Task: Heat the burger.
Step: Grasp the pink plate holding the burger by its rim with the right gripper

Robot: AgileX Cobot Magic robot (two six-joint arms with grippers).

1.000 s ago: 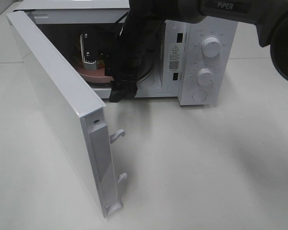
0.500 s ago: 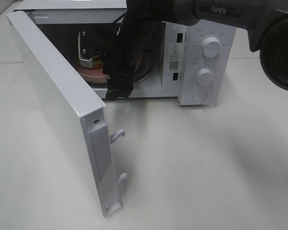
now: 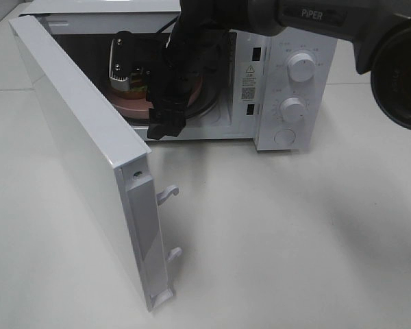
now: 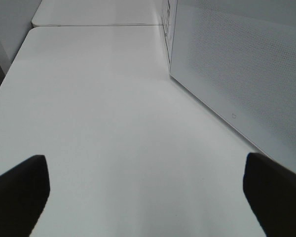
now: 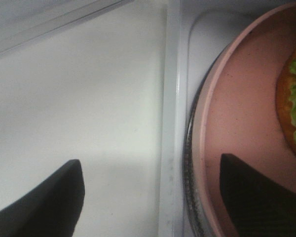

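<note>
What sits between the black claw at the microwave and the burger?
Only bare pink plate lies between the right gripper and the burger; the right wrist view shows it.

The right arm [image 3: 212, 20] is dark grey to black. Its upper link carries white "PiPER" lettering [image 3: 315, 14] and meets a large round black joint housing [image 3: 401, 75] at the far right. A black cable [image 3: 181, 38] in glossy wrap runs along the forearm. A silver metal bracket [image 3: 120, 65] with small screws sits at the wrist. The right gripper [image 5: 153, 197] has dark fingertips [image 5: 259, 197], one finely textured. The left gripper [image 4: 147, 195] shows blunt black finger ends [image 4: 19, 192].
</note>
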